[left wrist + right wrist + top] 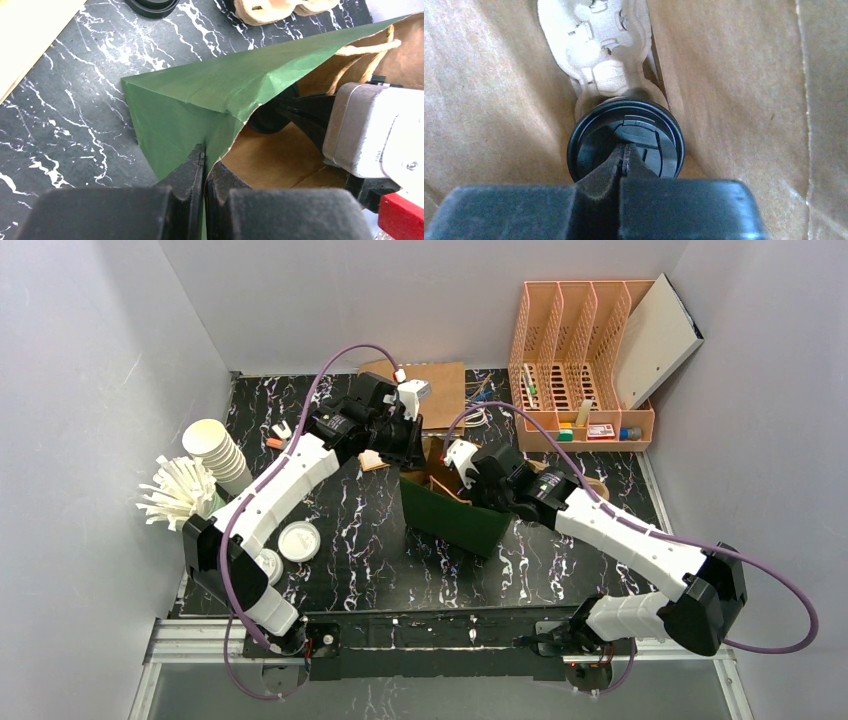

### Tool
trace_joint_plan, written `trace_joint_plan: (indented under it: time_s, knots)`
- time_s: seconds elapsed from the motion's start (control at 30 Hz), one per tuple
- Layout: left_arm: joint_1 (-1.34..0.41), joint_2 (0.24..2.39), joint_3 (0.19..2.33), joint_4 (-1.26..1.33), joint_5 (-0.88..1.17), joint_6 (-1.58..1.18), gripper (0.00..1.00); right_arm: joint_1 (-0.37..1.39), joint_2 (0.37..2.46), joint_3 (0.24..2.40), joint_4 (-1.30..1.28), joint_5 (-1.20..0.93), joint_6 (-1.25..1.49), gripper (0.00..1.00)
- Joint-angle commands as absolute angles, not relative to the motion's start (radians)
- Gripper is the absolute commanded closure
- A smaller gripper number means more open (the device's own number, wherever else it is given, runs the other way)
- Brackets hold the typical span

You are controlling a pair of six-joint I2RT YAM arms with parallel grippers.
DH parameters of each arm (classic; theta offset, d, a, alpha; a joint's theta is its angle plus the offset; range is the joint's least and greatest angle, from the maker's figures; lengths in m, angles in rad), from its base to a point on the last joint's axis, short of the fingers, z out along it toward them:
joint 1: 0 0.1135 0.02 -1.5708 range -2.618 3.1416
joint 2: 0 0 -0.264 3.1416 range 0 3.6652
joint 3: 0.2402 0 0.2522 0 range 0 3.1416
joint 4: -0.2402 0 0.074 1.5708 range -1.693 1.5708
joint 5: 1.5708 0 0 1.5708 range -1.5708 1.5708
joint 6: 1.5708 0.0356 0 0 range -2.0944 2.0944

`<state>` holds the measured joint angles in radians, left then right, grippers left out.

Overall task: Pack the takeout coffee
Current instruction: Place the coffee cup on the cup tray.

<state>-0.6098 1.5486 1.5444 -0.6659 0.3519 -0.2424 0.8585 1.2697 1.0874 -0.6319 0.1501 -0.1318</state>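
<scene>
The left gripper (204,150), pinched on the green bag (190,95) rim at lower centre, should hold the mouth wide while the right gripper (625,150), jaws together (perhaps nipping the black lid (659,130), mid-frame inside the bag), settles it level by the pulp tray (599,45).

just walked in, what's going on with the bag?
The left tool is pinched shut on the rim of the green paper bag, holding its mouth open. The right tool is inside the bag, shut, tips at a black cup lid beside a pulp carrier. Whether it grips the lid is unclear.
</scene>
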Motion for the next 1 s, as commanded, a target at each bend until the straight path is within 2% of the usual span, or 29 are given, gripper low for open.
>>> trace_joint_plan:
  time_s: [0.0, 0.97]
  knots:
    - [-0.607, 1.532, 1.586, -0.730, 0.302, -0.218, 1.00, 0.855, 1.285, 1.135, -0.703, 0.150, -0.114, 0.99]
    - [-0.607, 1.488, 1.525, -0.672, 0.326, -0.219, 1.00, 0.854, 1.310, 1.016, -0.735, 0.110, -0.077, 0.99]
